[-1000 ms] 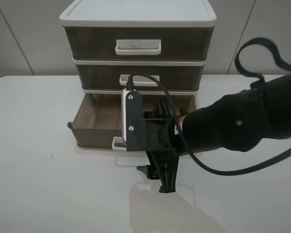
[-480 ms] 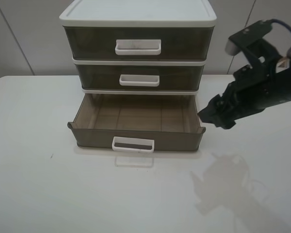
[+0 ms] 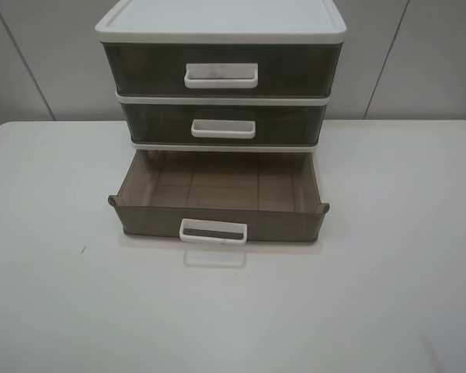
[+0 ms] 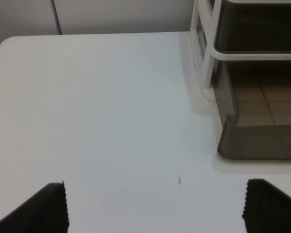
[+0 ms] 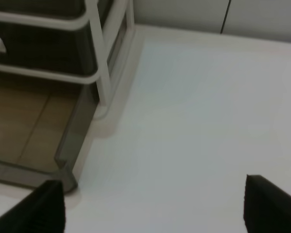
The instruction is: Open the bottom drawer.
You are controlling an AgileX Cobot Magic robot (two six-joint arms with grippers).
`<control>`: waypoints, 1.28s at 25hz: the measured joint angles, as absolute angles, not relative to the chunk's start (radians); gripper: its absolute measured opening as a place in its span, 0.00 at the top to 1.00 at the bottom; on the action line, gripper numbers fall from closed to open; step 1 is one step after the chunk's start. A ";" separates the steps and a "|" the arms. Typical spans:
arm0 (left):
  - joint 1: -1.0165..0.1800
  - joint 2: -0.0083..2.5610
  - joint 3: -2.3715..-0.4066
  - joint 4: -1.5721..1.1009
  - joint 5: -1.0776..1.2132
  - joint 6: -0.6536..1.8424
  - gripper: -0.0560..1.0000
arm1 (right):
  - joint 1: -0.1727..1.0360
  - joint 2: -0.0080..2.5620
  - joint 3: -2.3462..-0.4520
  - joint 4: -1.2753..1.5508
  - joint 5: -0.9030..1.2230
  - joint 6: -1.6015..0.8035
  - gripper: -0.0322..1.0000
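So the bottom drawer [image 3: 217, 203] is sitting pulled well out of the three-tier unit [image 3: 221, 31], sticking forward toward the camera over the white table [image 3: 54, 295], with its smoky-brown walls showing and the inside looking bare as far as I can see. Its white loop handle [image 3: 213, 231] is hanging at the middle of the front panel, and the little ear tabs are poking out at the front's upper corners. The middle drawer [image 3: 222, 124] and top drawer [image 3: 222, 68] above it are sitting flush in the white frame, each with its own white handle. No arms are showing up in the high view at all. The left gripper [image 4: 155, 211] is hovering over the table off the drawer's left front corner, not touching it, with the two dark fingertips [image 4: 48, 208] peeking in at opposite corners of its wrist view, so it's spread wide and gripping nothing. Same deal with the right gripper [image 5: 155, 208]: it's hanging near the drawer's right front corner, fingertips [image 5: 271, 206] far apart at the edges of its wrist view, nothing between them but bare tabletop.
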State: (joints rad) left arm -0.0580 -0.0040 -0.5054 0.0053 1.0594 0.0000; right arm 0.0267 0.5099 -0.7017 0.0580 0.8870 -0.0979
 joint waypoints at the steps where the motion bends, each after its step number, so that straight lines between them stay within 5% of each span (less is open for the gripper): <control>1: -0.058 -0.004 -0.505 0.005 1.059 0.000 0.24 | 0.027 0.448 -0.702 0.048 0.914 -0.085 0.26; 12: -0.058 -0.004 -0.505 0.000 1.059 0.000 0.24 | 0.027 0.000 -0.630 -0.101 1.141 0.014 0.26; 32: -0.058 -0.004 -0.505 0.000 1.059 0.000 0.24 | 0.027 -0.004 -0.519 -0.091 1.069 0.011 0.26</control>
State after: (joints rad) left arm -0.0580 -0.0040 -0.5054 0.0000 1.0594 0.0000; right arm 0.0267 -0.0037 -0.5190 -0.0914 1.0688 0.0107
